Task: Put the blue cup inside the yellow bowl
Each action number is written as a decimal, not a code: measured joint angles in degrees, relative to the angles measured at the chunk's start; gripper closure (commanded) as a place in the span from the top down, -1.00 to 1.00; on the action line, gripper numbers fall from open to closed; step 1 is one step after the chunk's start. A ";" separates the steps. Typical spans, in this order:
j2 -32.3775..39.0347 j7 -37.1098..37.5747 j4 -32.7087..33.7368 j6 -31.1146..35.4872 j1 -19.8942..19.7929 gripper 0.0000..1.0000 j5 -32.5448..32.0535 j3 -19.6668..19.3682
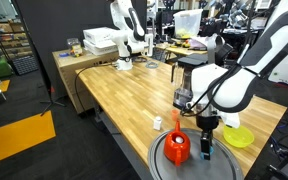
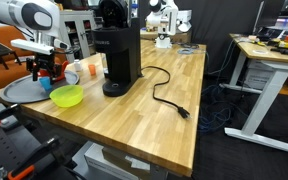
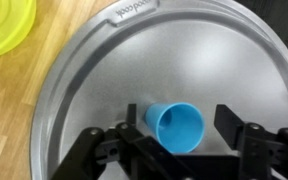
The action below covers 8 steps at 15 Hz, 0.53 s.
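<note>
Gripper (image 3: pixel 179 118) at lower frame: I see its jaws apart, straddling the blue cup (image 3: pixel 177 128), not clamped. The cup stands upright on the grey tray (image 3: pixel 134 60). Yellow bowl (image 3: pixel 4 25) upper left, on the worktop (image 3: pixel 14 110) beside the tray.

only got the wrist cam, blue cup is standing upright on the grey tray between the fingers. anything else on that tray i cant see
Observer: Yes. In an exterior view an orange-red kettle stands upright on the tray, close beside the gripper.
Operator: ok. the yellow bowl is just an edge in my corner, whats near it
Observer: A black coffee machine stands on the table right next to it, and its cord trails across the wood away from the bowl.
</note>
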 measured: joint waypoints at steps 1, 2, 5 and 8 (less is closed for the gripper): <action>0.00 -0.01 0.00 0.00 0.00 -0.13 0.00 0.05; 0.00 -0.03 0.00 0.00 0.00 -0.28 0.00 0.11; -0.01 -0.12 0.02 0.00 0.00 -0.61 0.02 0.20; -0.06 -0.22 0.11 0.00 -0.01 -0.61 0.02 0.23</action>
